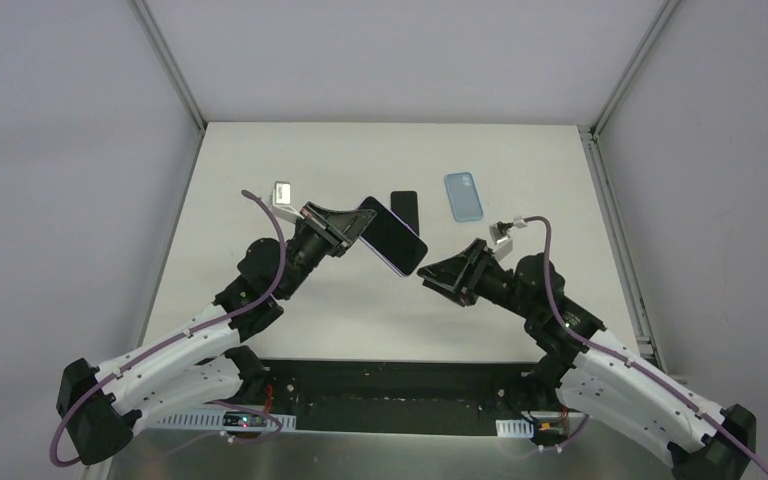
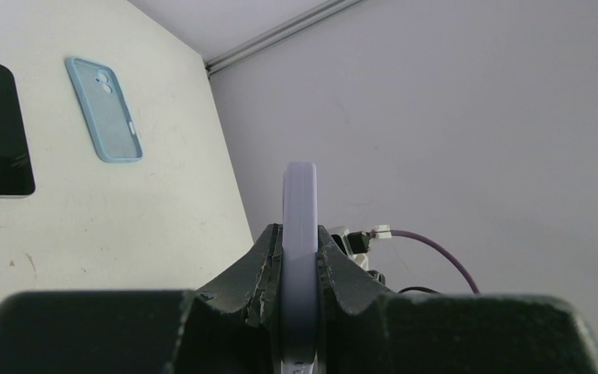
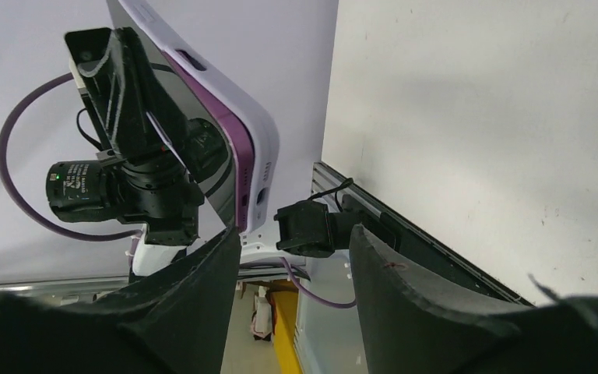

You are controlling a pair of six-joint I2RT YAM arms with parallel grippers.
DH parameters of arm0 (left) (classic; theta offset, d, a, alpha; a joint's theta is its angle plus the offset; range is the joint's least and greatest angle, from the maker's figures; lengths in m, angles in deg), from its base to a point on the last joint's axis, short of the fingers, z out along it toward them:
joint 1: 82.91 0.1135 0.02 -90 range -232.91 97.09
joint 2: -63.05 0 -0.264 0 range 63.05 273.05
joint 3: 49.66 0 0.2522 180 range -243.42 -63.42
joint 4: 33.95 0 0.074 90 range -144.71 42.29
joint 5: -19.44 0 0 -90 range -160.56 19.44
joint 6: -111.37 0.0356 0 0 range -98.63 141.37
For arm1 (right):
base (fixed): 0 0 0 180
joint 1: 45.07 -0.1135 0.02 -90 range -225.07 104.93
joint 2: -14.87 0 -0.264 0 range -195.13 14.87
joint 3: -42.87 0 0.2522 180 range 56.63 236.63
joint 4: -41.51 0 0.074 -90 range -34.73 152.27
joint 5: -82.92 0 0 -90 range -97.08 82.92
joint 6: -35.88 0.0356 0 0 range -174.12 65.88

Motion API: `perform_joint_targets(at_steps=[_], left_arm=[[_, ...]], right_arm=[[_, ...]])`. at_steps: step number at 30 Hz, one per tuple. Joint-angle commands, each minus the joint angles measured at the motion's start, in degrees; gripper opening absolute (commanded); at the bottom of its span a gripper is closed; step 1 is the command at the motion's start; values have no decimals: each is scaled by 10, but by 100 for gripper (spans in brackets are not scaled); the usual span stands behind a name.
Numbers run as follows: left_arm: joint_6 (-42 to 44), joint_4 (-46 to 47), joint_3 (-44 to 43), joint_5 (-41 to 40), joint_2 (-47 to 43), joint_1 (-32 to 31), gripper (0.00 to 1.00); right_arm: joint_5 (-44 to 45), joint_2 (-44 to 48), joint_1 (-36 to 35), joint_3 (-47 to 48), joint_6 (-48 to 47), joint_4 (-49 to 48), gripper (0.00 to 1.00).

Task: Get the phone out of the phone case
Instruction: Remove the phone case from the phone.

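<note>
L: my left gripper (image 1: 352, 224) clamped across the cased phone (image 1: 398, 240), held off the table | R: right gripper (image 3: 292, 241) jaws apart, phone's free corner just beyond them | Handling: I judge the lilac phone case (image 3: 258, 144) soft and peelable, the phone rigid and slippery; I'd pinch the case's corner lip.

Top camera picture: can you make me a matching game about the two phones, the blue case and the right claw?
Things:
1. purple-cased phone
2. black phone
3. blue case
4. right gripper

Places or states:
A. flat on the table, farthest right
B. open, holding nothing
C. clamped in the left gripper, up off the table
D. flat on the table, just left of the blue case

Pairs: 1-C, 2-D, 3-A, 4-B
</note>
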Motion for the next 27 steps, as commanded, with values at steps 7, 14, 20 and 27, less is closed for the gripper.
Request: perform_joint_targets(at_steps=[7, 14, 20, 27], left_arm=[[-22, 67, -38, 6, -5, -4, 0], [-19, 67, -32, 2, -9, -3, 0], [-19, 67, -28, 1, -12, -4, 0], [-16, 67, -26, -2, -19, -4, 0]], right_arm=[[-12, -45, -10, 24, 34, -56, 52], [-4, -29, -10, 17, 37, -66, 57], [3, -10, -14, 12, 30, -58, 61], [-1, -4, -17, 11, 25, -53, 62]])
